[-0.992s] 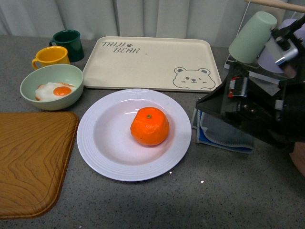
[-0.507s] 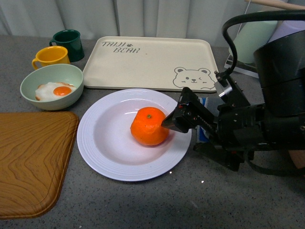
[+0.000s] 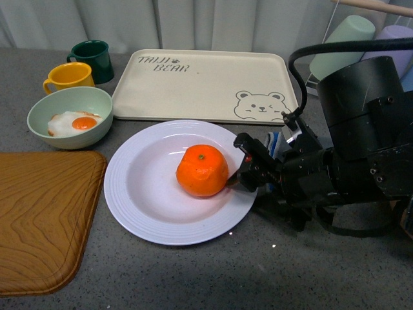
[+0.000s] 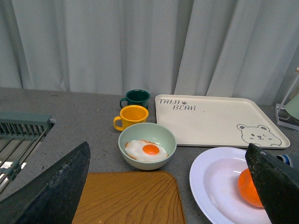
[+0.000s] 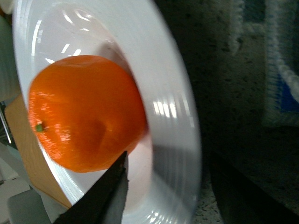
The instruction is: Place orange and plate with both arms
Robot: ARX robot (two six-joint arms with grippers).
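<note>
The orange [image 3: 202,170] rests in the middle of the white plate [image 3: 142,187] on the grey counter. My right gripper [image 3: 240,165] is open at the plate's right rim, close beside the orange. In the right wrist view the orange [image 5: 84,112] fills the plate's well, and the plate's rim [image 5: 173,107] runs between the open fingers of the right gripper [image 5: 173,186]. My left gripper [image 4: 167,145] is open and empty, hanging well back from the plate [image 4: 210,182]; one of its fingers partly covers the orange [image 4: 247,189]. It is out of the front view.
A cream bear tray [image 3: 200,84] lies behind the plate. At the left are a pale green bowl with a fried egg [image 3: 70,116], a yellow mug [image 3: 68,76], a dark green mug [image 3: 91,58] and a wooden board [image 3: 39,213]. Cups [image 3: 342,39] hang at the back right.
My right arm has swung in from the right to the plate's right rim, then dropped a little lower beside the orange. The orange and plate have stayed put.
</note>
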